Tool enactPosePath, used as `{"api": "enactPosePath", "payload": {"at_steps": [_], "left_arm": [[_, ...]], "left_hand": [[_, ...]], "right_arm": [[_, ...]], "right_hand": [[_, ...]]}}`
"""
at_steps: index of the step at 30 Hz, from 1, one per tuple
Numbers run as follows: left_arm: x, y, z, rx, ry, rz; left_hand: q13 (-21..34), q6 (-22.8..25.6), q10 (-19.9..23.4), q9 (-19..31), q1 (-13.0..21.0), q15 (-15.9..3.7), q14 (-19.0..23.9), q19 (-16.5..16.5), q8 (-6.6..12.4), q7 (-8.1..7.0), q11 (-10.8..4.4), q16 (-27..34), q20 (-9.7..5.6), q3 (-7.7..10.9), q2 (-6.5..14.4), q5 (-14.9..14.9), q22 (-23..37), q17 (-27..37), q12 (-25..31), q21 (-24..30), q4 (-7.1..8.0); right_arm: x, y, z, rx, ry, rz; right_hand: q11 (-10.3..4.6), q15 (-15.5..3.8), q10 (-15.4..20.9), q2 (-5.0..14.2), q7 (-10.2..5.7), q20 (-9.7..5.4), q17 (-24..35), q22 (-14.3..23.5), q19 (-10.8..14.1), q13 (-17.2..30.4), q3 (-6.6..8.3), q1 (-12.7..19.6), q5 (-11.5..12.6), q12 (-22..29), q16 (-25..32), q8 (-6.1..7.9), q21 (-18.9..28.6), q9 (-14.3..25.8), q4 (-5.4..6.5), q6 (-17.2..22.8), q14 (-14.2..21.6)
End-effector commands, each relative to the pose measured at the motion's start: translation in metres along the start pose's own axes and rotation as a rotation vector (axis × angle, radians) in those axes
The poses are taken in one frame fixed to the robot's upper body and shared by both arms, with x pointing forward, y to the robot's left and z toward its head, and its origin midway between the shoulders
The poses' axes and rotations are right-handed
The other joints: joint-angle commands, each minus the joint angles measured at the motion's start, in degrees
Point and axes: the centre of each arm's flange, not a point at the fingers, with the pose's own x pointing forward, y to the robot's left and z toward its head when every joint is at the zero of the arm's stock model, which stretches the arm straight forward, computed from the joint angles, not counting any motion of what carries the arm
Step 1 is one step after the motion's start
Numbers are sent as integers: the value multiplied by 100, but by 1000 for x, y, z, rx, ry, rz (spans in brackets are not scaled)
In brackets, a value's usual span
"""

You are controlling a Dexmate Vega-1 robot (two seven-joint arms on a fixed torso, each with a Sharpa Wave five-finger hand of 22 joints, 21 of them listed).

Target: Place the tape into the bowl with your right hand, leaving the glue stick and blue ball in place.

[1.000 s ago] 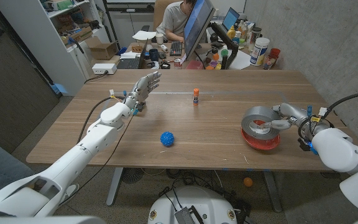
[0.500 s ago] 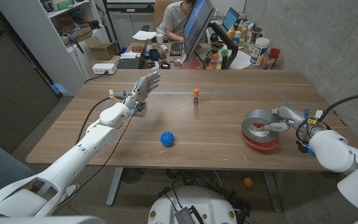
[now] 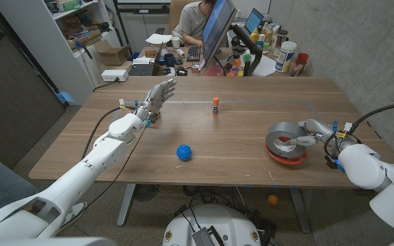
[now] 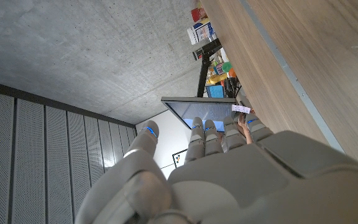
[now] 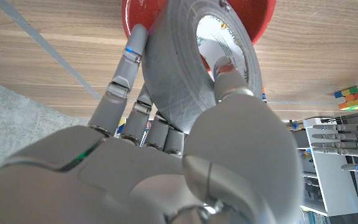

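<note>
the grey tape roll (image 3: 284, 137) sits tilted over the red bowl (image 3: 287, 154), clamped by the right hand (image 3: 311, 132), thumb inside the core and fingers (image 5: 124, 70) along the outer band. the left hand (image 3: 157, 96) hovers spread and empty, near the glue stick (image 3: 215, 104); blue ball (image 3: 184, 152) well apart.

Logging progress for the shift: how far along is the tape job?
Nearly done. The right hand holds the tape, tilted over the red bowl and partly inside it. Left to do: lower it and let go. The glue stick and blue ball sit apart on the table, untouched.
</note>
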Motion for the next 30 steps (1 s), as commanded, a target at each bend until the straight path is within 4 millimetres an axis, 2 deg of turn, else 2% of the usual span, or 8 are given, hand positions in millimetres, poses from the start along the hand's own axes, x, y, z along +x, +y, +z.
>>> {"api": "enactPosePath", "payload": {"at_steps": [1, 6, 14, 16, 19, 21, 22, 30], "left_arm": [[-3, -1, 3, 4, -5, -2], [-3, -2, 4, 2, -9, -3], [-6, -4, 3, -2, -7, -1], [-7, -5, 3, -4, -8, 0], [-7, -5, 3, -4, -9, 3], [-8, -5, 3, -4, -11, 5], [-9, -5, 3, -4, -12, 6], [-12, -7, 3, -6, -12, 9]], "left_hand": [[13, 31, -3, 15, 19, 21, -43, -25, -4, 9, 40, 19, 21, 5, -24, 39, 24, 22, 1, 24, -12], [13, 30, -5, 15, 19, 23, -40, -28, -5, 10, 36, 20, 18, 4, -25, 39, 24, 22, 0, 24, -12], [13, 34, 1, 15, 18, 26, -42, -32, -3, 12, 34, 19, 22, 3, -26, 39, 24, 22, 2, 24, -12], [13, 31, -1, 15, 18, 24, -42, -30, -5, 12, 34, 19, 20, 2, -26, 39, 24, 22, 1, 25, -12], [13, 27, 4, 15, 17, 23, -37, -30, -6, 21, 32, 21, 19, 2, -26, 39, 24, 22, 3, 26, -12], [13, 28, 1, 15, 17, 29, -36, -31, -6, 22, 35, 21, 18, 2, -26, 39, 24, 22, 2, 26, -12], [13, 27, 2, 15, 17, 30, -37, -30, -6, 18, 49, 21, 20, 1, -26, 39, 24, 22, 3, 27, -12], [13, 31, -2, 15, 19, 29, -31, -27, -5, 13, 41, 23, 25, 2, -24, 39, 24, 22, 1, 29, -12]], "right_arm": [[2, 5, -6, -18, 17, 2], [2, 6, -6, -32, 26, 5], [1, 5, -6, -41, 21, 11], [0, 4, -6, -42, 20, 8], [0, 3, -6, -45, 21, 8], [-1, 3, -6, -46, 20, 9], [-1, 3, -6, -47, 19, 8], [-2, 2, -7, -46, 18, 8]], "right_hand": [[-8, -98, -58, 523, -908, -8, 14, 2, 54, 32, 178, 506, 4, -42, -20, -30, 26, 10, 107, 847, 162], [-3, -72, -97, 514, -960, -6, 23, 3, 46, 35, 174, 507, 1, -68, -47, -82, 27, 4, 104, 729, 117], [32, -3, -241, 491, -934, 26, -2, 3, 9, 14, 177, 492, -3, -163, -151, -156, 21, -29, 109, 614, -6], [35, 5, -266, 468, -967, 31, -18, 3, 9, 2, 176, 485, -4, -190, -179, -234, 24, -59, 106, 488, -20], [56, 19, -309, 424, -1031, 33, -61, 3, 12, -24, 172, 454, 2, -239, -240, -426, 31, -138, 111, 203, -37], [51, 22, -350, 412, -1022, 32, -72, 3, 8, -31, 173, 449, 5, -264, -256, -473, 30, -159, 110, 139, -41], [41, 43, -376, 378, -1033, 40, -88, 2, 5, -44, 160, 422, 5, -289, -284, -556, 31, -199, 115, 30, -60], [96, 145, -598, 278, -1015, 77, -145, 0, -34, -87, 113, 298, 14, -430, -410, -763, 18, -314, 151, -207, -195]]}}
